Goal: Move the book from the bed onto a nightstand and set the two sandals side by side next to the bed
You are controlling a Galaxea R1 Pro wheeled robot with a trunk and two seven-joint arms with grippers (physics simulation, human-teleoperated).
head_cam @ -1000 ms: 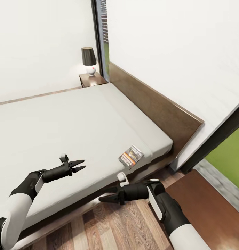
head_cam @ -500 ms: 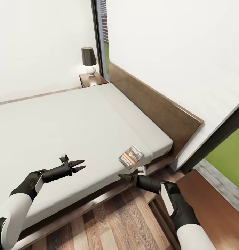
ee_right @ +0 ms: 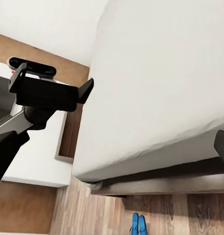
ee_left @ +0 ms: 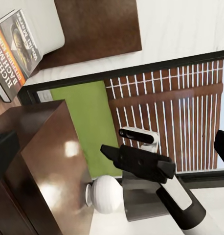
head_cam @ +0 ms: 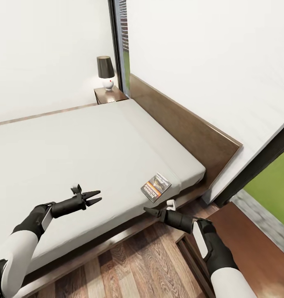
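Open mattress (head_cam: 75, 145) all round book (head_cam: 156, 186); headboard (head_cam: 187, 128) walls the far side. Right gripper (head_cam: 152, 211) just below bed edge.

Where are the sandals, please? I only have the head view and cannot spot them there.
Observer: The right wrist view shows the sandals, blue and close together, on the wood floor past a corner of the bed; the picture's edge cuts them off.
Operator: Thank you. Does the nightstand by the right arm carry anything?
Observer: In the left wrist view, a round white lamp base stands on the nightstand.
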